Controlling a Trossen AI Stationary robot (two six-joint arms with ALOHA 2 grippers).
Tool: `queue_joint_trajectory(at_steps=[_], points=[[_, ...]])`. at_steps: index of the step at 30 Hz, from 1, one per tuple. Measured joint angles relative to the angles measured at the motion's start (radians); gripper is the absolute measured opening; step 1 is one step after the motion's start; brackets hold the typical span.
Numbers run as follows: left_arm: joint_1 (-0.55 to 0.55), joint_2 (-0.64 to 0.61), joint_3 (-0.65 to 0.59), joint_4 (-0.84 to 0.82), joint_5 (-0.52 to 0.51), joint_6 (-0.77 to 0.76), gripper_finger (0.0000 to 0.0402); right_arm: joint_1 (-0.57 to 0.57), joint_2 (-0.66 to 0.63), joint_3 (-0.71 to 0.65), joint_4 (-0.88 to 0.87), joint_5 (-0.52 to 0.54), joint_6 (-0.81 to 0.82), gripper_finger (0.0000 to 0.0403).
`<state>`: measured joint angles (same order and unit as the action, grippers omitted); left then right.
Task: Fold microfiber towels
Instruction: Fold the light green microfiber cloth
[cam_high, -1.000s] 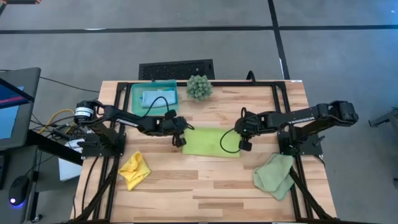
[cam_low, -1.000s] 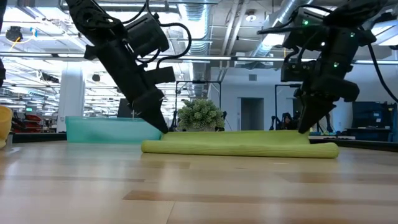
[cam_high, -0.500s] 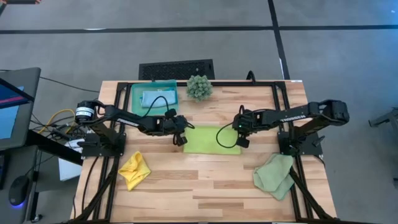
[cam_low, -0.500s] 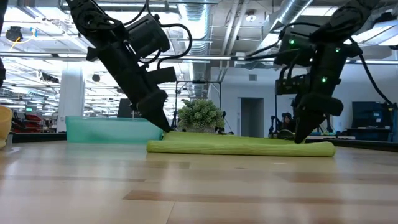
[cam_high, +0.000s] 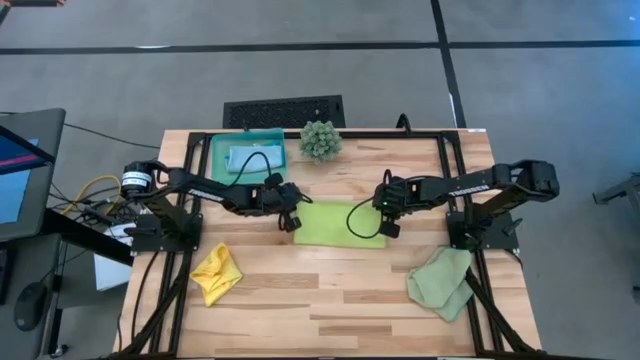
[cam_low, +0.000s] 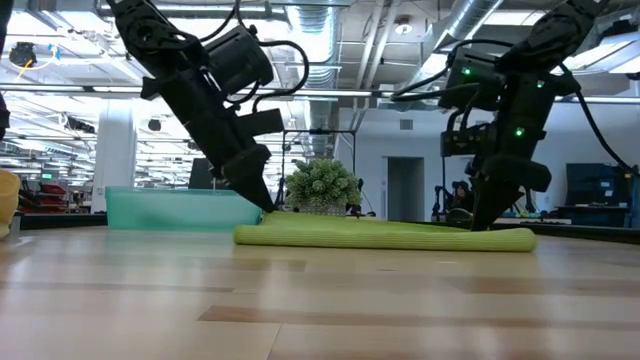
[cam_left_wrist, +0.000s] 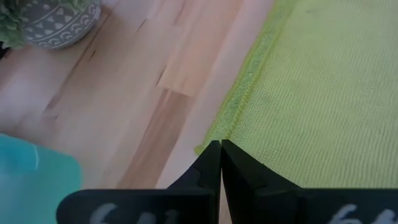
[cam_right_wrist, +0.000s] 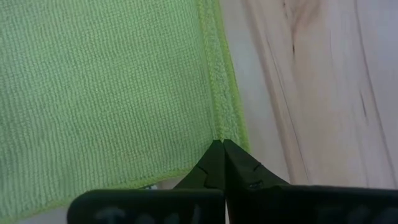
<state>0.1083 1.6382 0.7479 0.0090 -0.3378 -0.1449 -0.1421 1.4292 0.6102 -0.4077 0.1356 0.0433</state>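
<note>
Near the middle of the bench (cam_high: 330, 300), slightly toward its rear edge, the lime green microfiber towel (cam_high: 340, 225) lies flat, apparently already doubled over. The left hand (cam_high: 289, 222) has its fingers pressed together on the towel's left edge, and the right hand (cam_high: 391, 226) is likewise clamped on its right edge. Holding opposite edges at once looks intended to keep the cloth taut and square while laying down the current fold.

The crumpled yellow microfiber towel (cam_high: 216, 273) sits by the front left corner, and the pale sage green microfiber towel (cam_high: 441, 283) by the front right, both unfolded and awaiting their turn. The light blue microfiber towel (cam_high: 250, 157) rests in the teal translucent plastic tray (cam_high: 218, 170) at the rear left, seemingly finished.
</note>
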Motion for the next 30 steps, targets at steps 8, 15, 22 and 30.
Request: queue_joint_trajectory(at_steps=[8,15,22,30], points=[[0.009,0.000,0.000,-0.002,0.012,-0.003,0.0000,0.000,0.000,0.000,0.038,0.000,-0.016,0.0012],[0.009,0.000,0.000,-0.004,0.012,-0.002,0.0000,-0.001,0.000,0.000,0.049,0.000,-0.029,0.0015],[-0.010,-0.008,0.000,-0.032,0.013,0.008,0.0000,-0.003,-0.001,0.000,0.051,0.004,-0.044,0.0029],[-0.013,-0.008,0.000,-0.082,-0.036,-0.027,0.0000,-0.014,-0.001,0.000,0.093,0.099,-0.018,0.0106]])
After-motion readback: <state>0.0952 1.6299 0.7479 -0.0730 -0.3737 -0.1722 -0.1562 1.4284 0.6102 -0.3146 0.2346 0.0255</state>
